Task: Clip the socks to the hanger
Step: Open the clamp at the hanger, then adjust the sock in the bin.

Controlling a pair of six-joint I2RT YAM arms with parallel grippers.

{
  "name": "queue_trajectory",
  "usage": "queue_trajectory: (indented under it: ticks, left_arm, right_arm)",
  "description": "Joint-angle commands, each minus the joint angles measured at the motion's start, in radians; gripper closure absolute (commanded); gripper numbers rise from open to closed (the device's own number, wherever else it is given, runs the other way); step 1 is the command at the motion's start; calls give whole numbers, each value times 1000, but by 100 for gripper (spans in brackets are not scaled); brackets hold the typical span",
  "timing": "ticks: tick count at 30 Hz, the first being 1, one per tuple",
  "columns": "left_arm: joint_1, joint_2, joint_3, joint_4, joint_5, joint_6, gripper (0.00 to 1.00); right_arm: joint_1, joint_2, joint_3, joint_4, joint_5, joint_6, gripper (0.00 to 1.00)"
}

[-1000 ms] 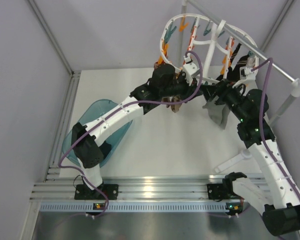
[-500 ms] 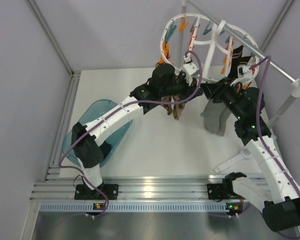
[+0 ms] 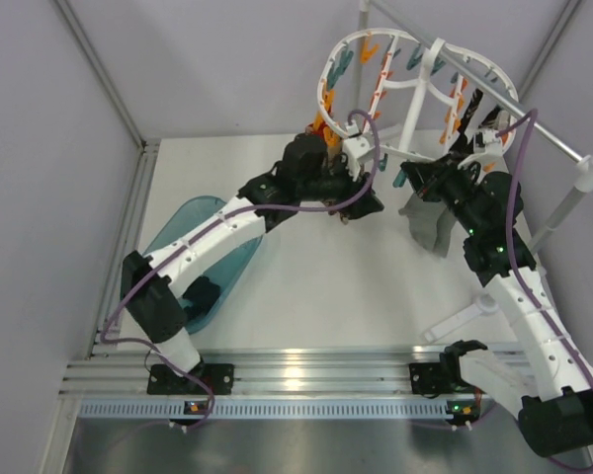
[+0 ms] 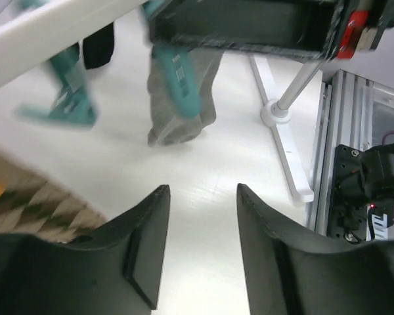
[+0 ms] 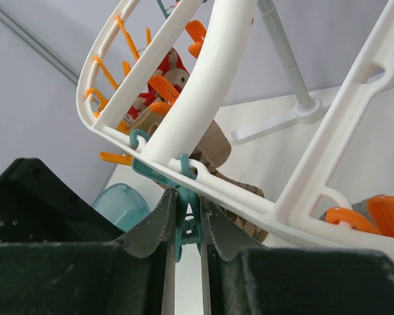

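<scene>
Now, at 8 o'clock on the surface (image 3: 306, 286) sits a teal tub (image 3: 193, 237). The left jaws stand partly open with nothing between them. The zigzag sock (image 4: 36, 209) is just beside them at their 9 o'clock and looks clipped up. Far back at 1 o'clock is the white hanger (image 5: 230, 59). The right jaws squeeze tight on a teal peg (image 5: 184, 230) under its bar, probably to open it for the dark sock still in the tub.

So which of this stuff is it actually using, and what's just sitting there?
Part of the job: hanger, teal peg pinched by right gripper, grey sock, zigzag sock, teal tub.
Just lying about: metal stand.
</scene>
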Motion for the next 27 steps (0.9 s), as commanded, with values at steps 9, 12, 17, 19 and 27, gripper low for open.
queue_trajectory:
  ticks: [9, 12, 17, 19, 27]
  left_arm:
    - [548, -454, -252, -334, 224, 41, 44]
    - [711, -508, -298, -505, 227, 234, 43]
    - [929, -488, -345, -929, 213, 602, 43]
    - [957, -456, -388, -1059, 114, 699, 43]
    - [974, -433, -656, -913, -115, 856, 40]
  right_arm:
    - [-1, -30, 33, 28, -15, -23, 100]
    - [-2, -31, 36, 17, -15, -31, 100]
    - [-4, -33, 39, 3, -12, -42, 100]
    - [-5, -33, 39, -1, -12, -43, 100]
    - [-5, -30, 28, 2, -20, -49, 100]
